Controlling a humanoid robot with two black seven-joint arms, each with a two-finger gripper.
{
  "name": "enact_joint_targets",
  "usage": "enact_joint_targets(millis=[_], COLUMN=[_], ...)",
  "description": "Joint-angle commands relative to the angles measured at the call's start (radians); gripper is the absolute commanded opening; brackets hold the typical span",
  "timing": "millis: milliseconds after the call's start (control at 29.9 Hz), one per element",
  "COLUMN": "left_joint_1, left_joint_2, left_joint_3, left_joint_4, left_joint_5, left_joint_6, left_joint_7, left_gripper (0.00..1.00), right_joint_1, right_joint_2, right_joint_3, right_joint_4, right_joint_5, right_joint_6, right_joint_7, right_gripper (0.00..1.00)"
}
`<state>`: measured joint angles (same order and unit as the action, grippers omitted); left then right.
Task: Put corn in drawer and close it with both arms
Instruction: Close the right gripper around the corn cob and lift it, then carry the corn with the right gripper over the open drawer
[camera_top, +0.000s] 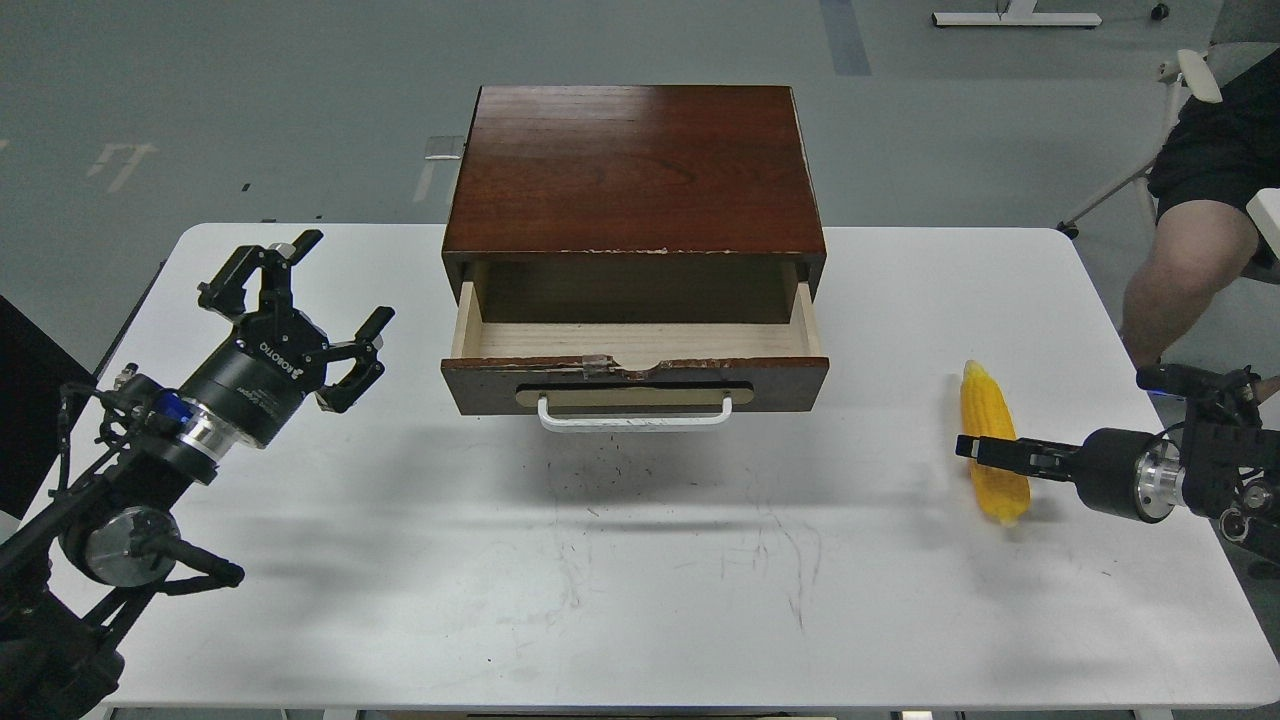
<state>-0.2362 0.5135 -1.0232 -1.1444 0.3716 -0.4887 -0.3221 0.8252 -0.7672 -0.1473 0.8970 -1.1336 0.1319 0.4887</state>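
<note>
The corn (990, 420) lies on the white table (640, 590) at the right, slightly tilted with its tapered end away from me. My right gripper (968, 446) comes in from the right and lies across the cob's lower half. It is seen side-on as one dark bar, so its fingers cannot be told apart. The drawer (636, 382) stands pulled open at the table's back centre, its pale wood inside bare and its white handle (635, 414) facing me. My left gripper (300, 295) is open and empty, left of the drawer front.
The dark reddish-brown cabinet (634, 170) holding the drawer fills the back centre of the table. A seated person's leg (1180, 270) and a chair are beyond the table's right edge. Bare table surface lies between the drawer front and the near edge.
</note>
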Motion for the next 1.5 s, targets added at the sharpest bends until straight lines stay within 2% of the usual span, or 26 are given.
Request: enact_joint_targets(millis=[0, 234, 367, 534, 735, 902, 1069, 1236, 1470], left_joint_1=[0.000, -0.002, -0.002, -0.002, -0.005, -0.006, -0.005, -0.005, -0.005], left_joint_2=[0.000, 0.000, 0.002, 0.002, 0.010, 0.013, 0.019, 0.022, 0.031], left_joint_3=[0.002, 0.002, 0.000, -0.001, -0.002, -0.002, -0.002, -0.003, -0.003], left_joint_4=[0.000, 0.000, 0.000, 0.000, 0.000, 0.000, -0.005, -0.009, -0.011], left_joint_5=[0.000, 0.000, 0.000, 0.000, 0.000, 0.000, 0.000, 0.000, 0.000], left_joint_6=[0.000, 0.000, 0.000, 0.000, 0.000, 0.000, 0.000, 0.000, 0.000], left_joint_7=[0.002, 0.002, 0.002, 0.002, 0.002, 0.002, 0.002, 0.002, 0.002], left_gripper=[1.00, 1.00, 1.00, 1.00, 1.00, 1.00, 1.00, 1.00, 1.00], right_joint_1=[0.002, 0.049, 0.137, 0.319, 0.612, 0.828, 1.020, 1.086, 1.103], right_joint_2=[-0.004, -0.020, -0.069, -0.119, -0.110, -0.012, 0.173, 0.321, 0.496], right_joint_3=[0.002, 0.002, -0.002, -0.005, -0.139, -0.276, -0.409, -0.456, -0.554], right_joint_4=[0.010, 0.045, 0.114, 0.209, 0.290, 0.348, 0.384, 0.381, 0.323], right_joint_5=[0.000, 0.003, 0.003, 0.006, 0.012, 0.002, -0.035, -0.116, -0.244], right_joint_6=[0.000, 0.000, 0.000, 0.018, 0.057, 0.060, 0.052, 0.038, -0.072], right_joint_7=[0.000, 0.000, 0.000, 0.000, 0.000, 0.000, 0.000, 0.000, 0.000], right_gripper=[0.00, 0.00, 0.00, 0.00, 0.00, 0.00, 0.00, 0.00, 0.00])
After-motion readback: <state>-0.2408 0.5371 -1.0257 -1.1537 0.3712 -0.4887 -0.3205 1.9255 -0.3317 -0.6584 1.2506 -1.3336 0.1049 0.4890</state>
